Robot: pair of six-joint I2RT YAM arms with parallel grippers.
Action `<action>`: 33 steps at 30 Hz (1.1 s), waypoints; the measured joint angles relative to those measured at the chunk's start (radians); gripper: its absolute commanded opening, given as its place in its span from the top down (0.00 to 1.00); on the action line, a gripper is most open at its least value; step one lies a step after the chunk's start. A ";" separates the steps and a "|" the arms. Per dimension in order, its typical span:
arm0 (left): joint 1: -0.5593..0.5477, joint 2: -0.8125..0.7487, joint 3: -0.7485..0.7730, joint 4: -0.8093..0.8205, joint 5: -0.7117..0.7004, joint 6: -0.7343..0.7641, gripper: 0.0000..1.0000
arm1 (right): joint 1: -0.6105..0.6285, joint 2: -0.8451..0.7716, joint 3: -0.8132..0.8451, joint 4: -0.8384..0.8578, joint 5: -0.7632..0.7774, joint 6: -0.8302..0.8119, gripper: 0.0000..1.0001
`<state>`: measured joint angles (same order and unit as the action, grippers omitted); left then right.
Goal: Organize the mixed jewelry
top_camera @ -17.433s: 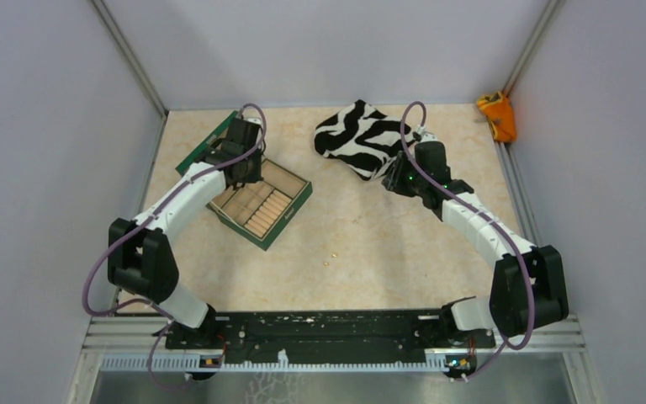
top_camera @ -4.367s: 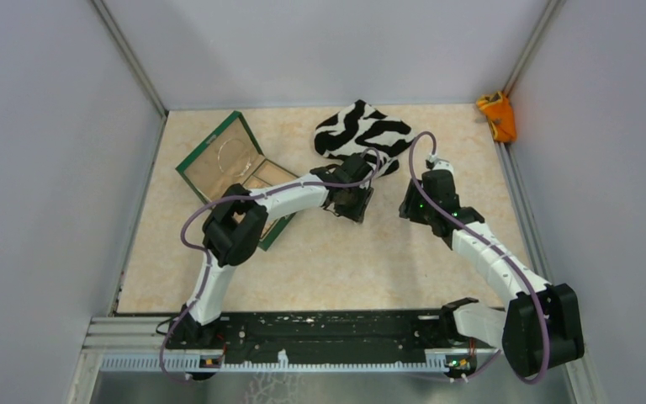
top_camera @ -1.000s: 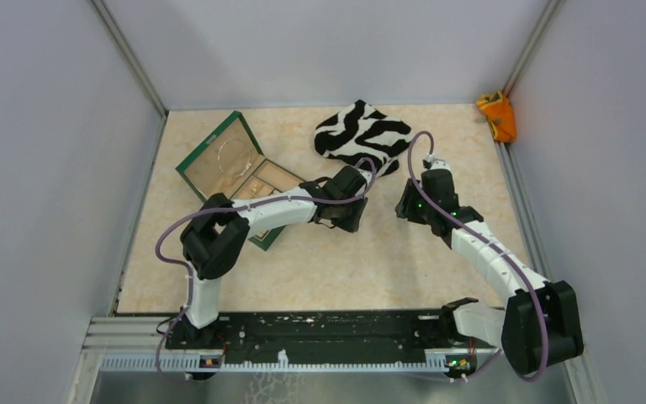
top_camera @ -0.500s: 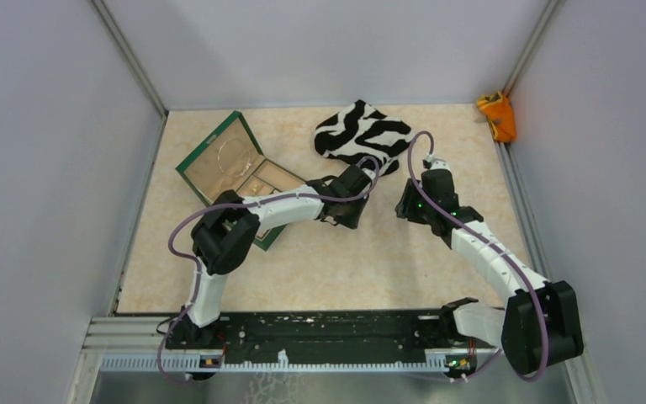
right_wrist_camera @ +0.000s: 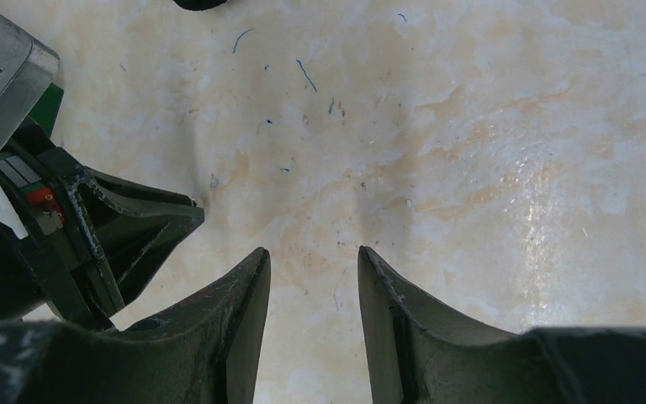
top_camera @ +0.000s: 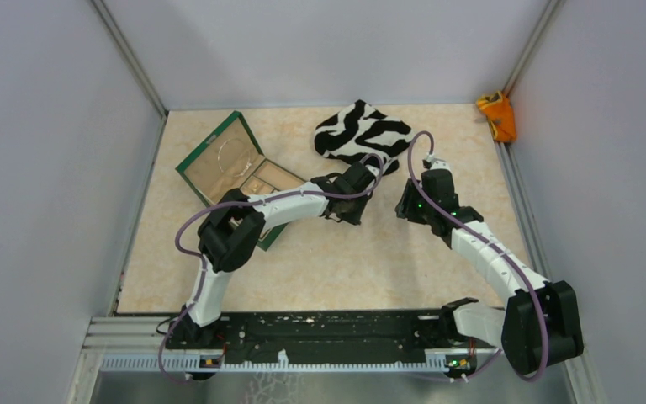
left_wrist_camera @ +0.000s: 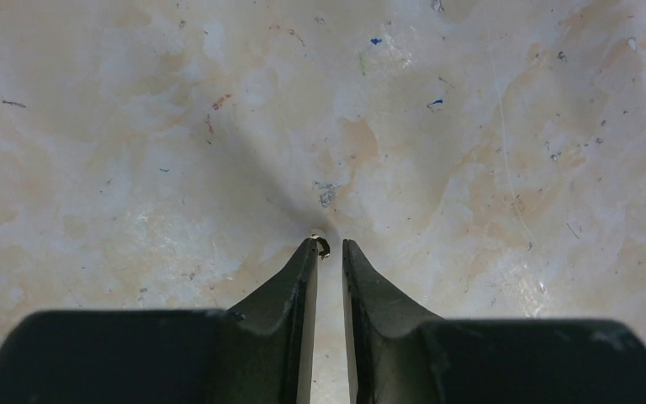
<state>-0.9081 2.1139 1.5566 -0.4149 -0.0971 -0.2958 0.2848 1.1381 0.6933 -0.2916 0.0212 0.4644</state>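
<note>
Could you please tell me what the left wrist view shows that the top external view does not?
Only the left wrist view shows a tiny gold speck at the tips of the left pincer, whose fingers stand narrowly apart. Only the top external view shows the green box with the wire hoop inside, and the zebra-striped cloth. Both show the left pincer and the marbled tabletop.

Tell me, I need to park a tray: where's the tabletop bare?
Bare: the wide front strip of tabletop, from its near edge up to the left claw and right claw; also back right, between zebra-striped cloth and orange object. Crowded: the green jewelry box back left, and mid-table around both claws.
</note>
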 measured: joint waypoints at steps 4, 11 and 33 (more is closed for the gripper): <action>0.000 0.000 0.001 -0.005 -0.005 0.002 0.74 | 0.000 0.000 0.000 0.000 0.000 0.000 0.57; 0.000 0.002 0.001 -0.007 -0.008 0.003 0.76 | 0.000 0.001 0.000 0.000 0.000 0.000 0.57; 0.000 -0.014 0.003 -0.028 -0.023 0.005 1.00 | 0.000 0.001 0.000 0.000 0.000 0.000 0.57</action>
<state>-0.9081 2.0995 1.5600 -0.4427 -0.1196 -0.2909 0.2848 1.1389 0.6933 -0.2916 0.0212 0.4644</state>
